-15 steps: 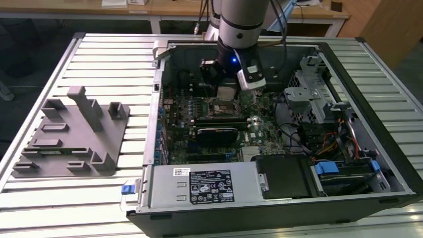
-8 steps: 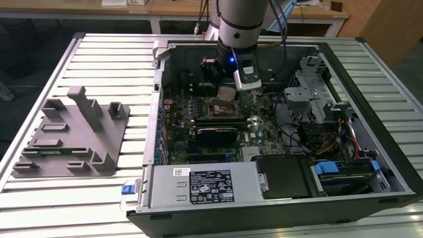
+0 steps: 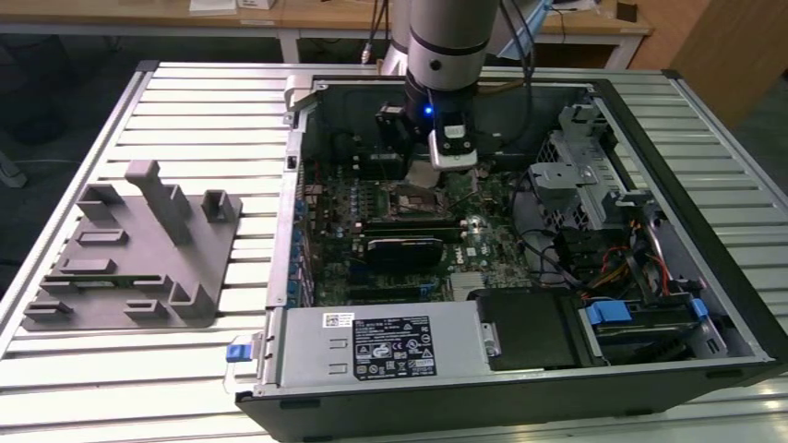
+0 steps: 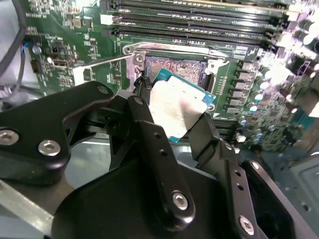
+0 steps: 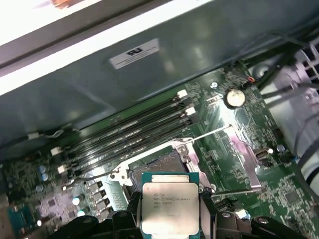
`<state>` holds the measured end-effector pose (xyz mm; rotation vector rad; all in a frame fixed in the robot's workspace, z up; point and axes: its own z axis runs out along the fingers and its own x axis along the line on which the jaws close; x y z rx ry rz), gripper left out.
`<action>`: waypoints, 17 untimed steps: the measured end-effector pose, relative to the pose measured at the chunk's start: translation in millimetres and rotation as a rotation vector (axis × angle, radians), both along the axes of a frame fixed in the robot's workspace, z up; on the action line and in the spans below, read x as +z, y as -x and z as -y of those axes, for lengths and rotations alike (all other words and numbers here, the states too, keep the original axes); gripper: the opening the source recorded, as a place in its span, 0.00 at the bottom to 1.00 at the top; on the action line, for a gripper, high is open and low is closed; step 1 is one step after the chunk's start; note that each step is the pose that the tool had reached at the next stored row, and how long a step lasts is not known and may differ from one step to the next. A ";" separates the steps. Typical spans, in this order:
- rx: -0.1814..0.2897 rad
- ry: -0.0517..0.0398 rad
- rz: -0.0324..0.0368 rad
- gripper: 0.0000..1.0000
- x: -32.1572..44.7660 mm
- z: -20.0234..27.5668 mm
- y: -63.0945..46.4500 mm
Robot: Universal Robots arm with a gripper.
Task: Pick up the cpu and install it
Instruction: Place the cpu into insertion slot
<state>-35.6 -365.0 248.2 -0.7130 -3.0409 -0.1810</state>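
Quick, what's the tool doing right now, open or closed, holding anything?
Tool: closed on the cpu, holding it close to the open socket.

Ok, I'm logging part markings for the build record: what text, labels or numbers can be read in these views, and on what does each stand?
Nothing reads clearly.
The cpu, held in the gripper: lines of print on its top, too small.
White label on the case wall: blurred mark.
Black label on the power supply: too small.
Motherboard: white lettering, unreadable.
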 end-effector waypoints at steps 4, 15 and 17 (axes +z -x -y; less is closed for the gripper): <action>-0.057 0.0000 0.0001 0.55 0.0 0.0 0.0; -0.196 0.0000 0.0000 0.55 -0.2 0.0 0.0; -0.227 0.0000 0.0000 0.55 -0.4 0.0 0.0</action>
